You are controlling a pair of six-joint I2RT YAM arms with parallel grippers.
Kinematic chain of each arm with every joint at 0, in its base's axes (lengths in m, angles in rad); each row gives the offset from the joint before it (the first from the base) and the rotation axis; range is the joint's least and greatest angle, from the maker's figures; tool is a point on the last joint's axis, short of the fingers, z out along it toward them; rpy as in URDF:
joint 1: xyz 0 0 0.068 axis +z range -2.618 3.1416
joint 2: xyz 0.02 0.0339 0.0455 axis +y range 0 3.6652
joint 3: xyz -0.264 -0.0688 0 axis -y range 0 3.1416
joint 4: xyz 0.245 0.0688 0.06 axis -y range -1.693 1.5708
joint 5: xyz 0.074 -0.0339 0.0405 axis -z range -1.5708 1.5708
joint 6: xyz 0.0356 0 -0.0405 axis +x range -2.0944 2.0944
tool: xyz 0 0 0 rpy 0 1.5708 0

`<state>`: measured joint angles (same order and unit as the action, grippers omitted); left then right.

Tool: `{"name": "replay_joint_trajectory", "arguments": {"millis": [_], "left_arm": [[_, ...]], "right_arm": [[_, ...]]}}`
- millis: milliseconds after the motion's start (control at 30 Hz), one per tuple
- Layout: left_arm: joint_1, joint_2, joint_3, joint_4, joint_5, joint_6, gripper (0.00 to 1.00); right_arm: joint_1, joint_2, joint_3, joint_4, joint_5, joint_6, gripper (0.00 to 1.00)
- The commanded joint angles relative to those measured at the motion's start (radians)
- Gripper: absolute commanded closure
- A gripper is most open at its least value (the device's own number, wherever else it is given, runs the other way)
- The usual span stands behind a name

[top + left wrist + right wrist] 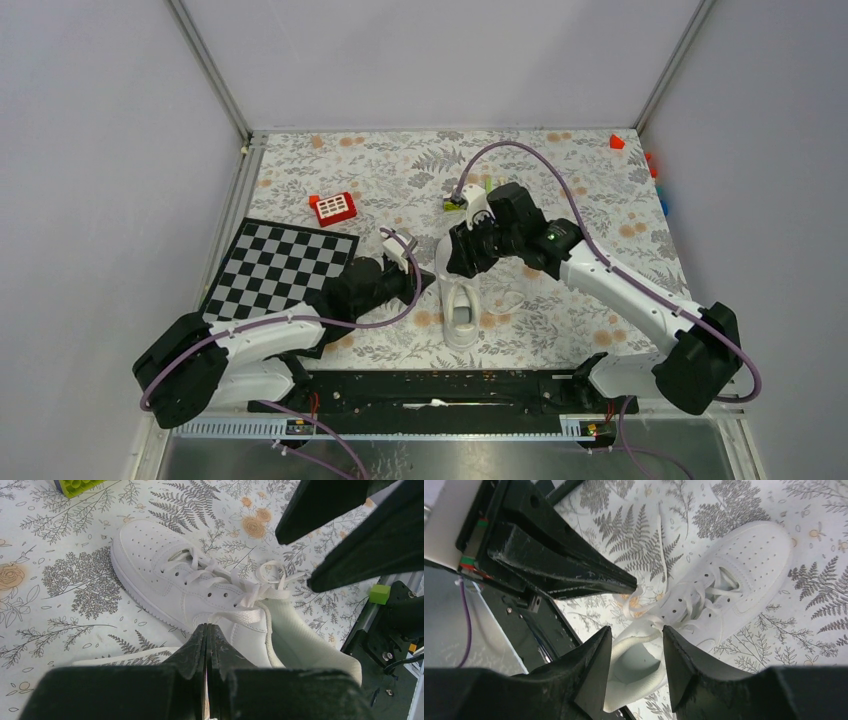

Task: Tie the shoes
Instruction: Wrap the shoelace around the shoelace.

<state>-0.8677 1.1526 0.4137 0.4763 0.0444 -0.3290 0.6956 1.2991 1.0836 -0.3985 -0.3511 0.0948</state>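
The white sneaker point(461, 312) stands on the flowered cloth, heel toward the near rail, also seen in the left wrist view point(165, 575) and the right wrist view point(744, 565). Its white laces point(250, 597) are bunched loosely over the tongue. One flat lace runs to the tips of my left gripper point(207, 626), which is shut on it at the shoe's left side; a pale strip shows between its fingers. My right gripper point(638, 627) hangs part open above the front of the shoe, nothing between its fingers. Its fingers point(320, 505) hover over the laces. From above it point(470, 255) hides the toe.
A checkerboard mat point(285, 265) lies at the left. A red block point(333, 207) and a green block point(455, 205) sit beyond the shoe. A small red piece point(617, 141) is at the far right corner. The black rail point(440, 385) runs close behind the heel.
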Motion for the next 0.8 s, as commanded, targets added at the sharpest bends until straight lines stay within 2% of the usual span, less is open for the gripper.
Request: {"name": "replay_joint_trajectory", "arguments": {"millis": [0, 233, 500, 767], "left_arm": [[0.0, 0.011, 0.045, 0.038, -0.015, 0.001, 1.0], [0.0, 0.001, 0.048, 0.036, -0.039, 0.01, 1.0], [0.0, 0.005, 0.06, 0.031, -0.036, 0.014, 1.0], [0.0, -0.002, 0.061, 0.03, -0.023, 0.011, 1.0]], "right_arm": [[-0.003, 0.029, 0.023, -0.049, -0.09, -0.122, 0.5], [0.022, 0.053, -0.034, 0.039, -0.109, -0.145, 0.49], [0.065, 0.111, -0.023, 0.059, -0.081, -0.188, 0.49], [0.071, 0.133, -0.011, 0.097, -0.038, -0.17, 0.56]]}}
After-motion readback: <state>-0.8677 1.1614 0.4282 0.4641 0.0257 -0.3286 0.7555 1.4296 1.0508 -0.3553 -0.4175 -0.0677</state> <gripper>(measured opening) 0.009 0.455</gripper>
